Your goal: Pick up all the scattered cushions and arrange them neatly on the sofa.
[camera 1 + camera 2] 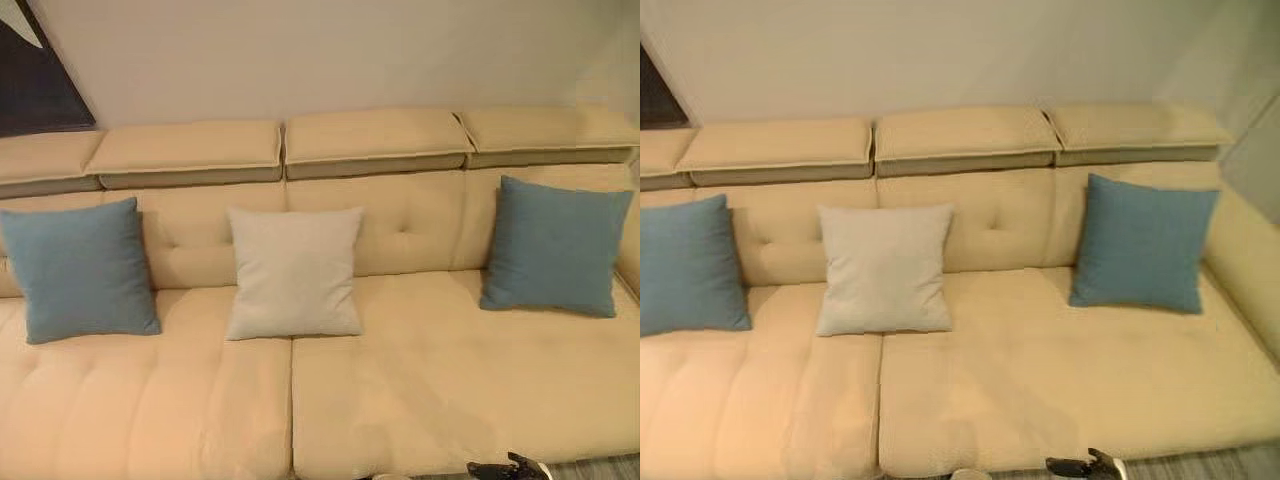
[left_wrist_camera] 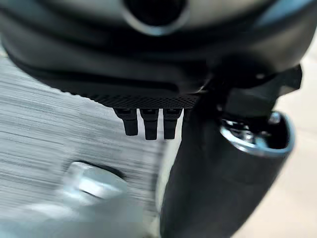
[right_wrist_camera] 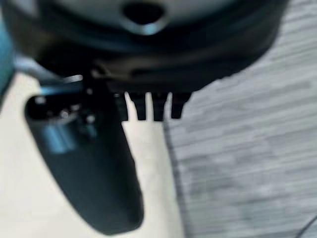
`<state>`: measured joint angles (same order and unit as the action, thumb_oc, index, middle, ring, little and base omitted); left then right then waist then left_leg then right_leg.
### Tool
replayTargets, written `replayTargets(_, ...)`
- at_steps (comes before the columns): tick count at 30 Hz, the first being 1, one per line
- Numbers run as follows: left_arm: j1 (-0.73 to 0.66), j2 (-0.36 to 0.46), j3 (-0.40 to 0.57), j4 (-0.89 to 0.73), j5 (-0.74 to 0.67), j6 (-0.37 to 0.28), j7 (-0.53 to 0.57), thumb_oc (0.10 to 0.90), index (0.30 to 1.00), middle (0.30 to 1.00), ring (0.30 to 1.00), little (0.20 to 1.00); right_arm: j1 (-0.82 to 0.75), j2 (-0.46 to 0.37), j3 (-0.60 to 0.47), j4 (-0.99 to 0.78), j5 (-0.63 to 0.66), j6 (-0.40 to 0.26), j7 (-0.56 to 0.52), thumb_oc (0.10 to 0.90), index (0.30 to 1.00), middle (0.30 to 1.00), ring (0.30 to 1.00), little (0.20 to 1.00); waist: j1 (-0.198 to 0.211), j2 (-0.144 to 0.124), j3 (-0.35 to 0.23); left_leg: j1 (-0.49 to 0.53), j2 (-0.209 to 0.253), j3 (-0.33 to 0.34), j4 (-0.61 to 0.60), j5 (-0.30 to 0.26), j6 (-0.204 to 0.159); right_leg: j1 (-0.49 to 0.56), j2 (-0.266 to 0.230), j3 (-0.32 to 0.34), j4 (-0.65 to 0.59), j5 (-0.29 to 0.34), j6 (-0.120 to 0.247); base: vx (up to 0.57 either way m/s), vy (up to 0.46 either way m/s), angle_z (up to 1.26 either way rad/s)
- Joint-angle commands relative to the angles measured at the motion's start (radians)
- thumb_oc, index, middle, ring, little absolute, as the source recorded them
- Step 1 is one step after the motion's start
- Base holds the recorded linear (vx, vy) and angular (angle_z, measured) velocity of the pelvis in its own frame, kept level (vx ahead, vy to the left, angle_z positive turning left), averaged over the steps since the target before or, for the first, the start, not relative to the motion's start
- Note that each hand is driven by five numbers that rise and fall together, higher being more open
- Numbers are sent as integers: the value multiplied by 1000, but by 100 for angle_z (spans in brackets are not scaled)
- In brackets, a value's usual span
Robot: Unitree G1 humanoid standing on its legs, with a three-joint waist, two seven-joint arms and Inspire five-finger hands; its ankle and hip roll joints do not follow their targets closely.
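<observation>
**Three cushions propped along the sofa back**

A cream sofa point(image 1: 420, 390) spanned the view beneath a pale wall point(image 1: 300, 50). A blue cushion point(image 1: 80, 268) leaned upright against the backrest at the left, a white cushion point(image 1: 294, 272) stood near the seam between the two seat sections, and a second blue cushion point(image 1: 556, 247) rested at the right. A dark framed picture point(image 1: 35, 85) hung at the upper left.

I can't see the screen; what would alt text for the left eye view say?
Three cushions stand upright against the back of a cream sofa: a blue cushion at left, a white cushion in the middle, another blue one at right.
</observation>
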<state>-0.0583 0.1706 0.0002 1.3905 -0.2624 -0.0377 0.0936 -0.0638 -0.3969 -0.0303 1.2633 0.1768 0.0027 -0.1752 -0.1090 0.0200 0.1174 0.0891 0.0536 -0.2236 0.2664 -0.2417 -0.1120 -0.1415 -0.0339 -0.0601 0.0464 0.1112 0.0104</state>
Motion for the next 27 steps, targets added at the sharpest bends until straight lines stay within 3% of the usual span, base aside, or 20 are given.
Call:
replayTargets(1, 28, 7, -76, -21, 88, -12, 40, 800, 900, 900, 900, 900, -38, 10, -7, -6, -9, -1, -36, 800, 900, 900, 900, 900, 12, -42, 5, 63, -40, 29, -142, -22, 53, -94, -122, 80, 34, 0, 161, -327, 356, 11)
replayTargets(5, 1, 18, -110, -41, 142, -11, 46, 800, 900, 900, 900, 900, -51, 68, 14, -23, -17, 8, -43, 800, 900, 900, 900, 900, 17, -56, 51, 21, -97, 61, -144, -11, 81, -109, -165, 51, -61, 60, 182, -337, 300, -13)
replayTargets(8, -5, 59, -70, -33, 127, -6, 48, 800, 900, 900, 900, 900, -69, 85, 48, -33, -36, 7, -39, 800, 900, 900, 900, 900, 49, -52, 79, -54, -117, 98, -152, 51, 103, -83, -157, 5, 1, -10, 165, -552, 310, -17)
replayTargets(15, 22, 104, -27, 4, 149, 12, 74, 800, 900, 900, 900, 900, -50, 89, 95, 6, -118, 11, -36, 800, 900, 900, 900, 900, 118, -49, 22, -105, -100, 150, -219, 122, 121, 56, -141, -34, 163, -140, 141, -206, 89, -42)
replayTargets(19, 23, 105, -27, -10, 138, 4, 70, 800, 900, 900, 900, 900, -37, 97, 101, 24, -124, 11, -35, 800, 900, 900, 900, 900, 136, -77, -10, -123, -113, 166, -224, 127, 124, 137, -115, -9, 106, -162, 144, -74, -5, -13)
replayTargets(20, 30, 99, -25, -12, 134, 2, 67, 800, 900, 900, 900, 900, -31, 101, 107, 35, -129, 12, -33, 800, 900, 900, 900, 900, 149, -90, -29, -132, -118, 186, -227, 130, 125, 167, -110, -24, 43, -167, 148, -101, -34, -12)
replayTargets(27, 10, 60, -62, -38, 128, -7, 60, 800, 900, 900, 900, 900, -43, 132, 162, 43, -154, 15, -13, 800, 900, 900, 900, 900, 140, -82, -30, -106, -104, 197, -259, 148, 118, 164, -81, -34, -18, -156, 134, -30, -51, -13)
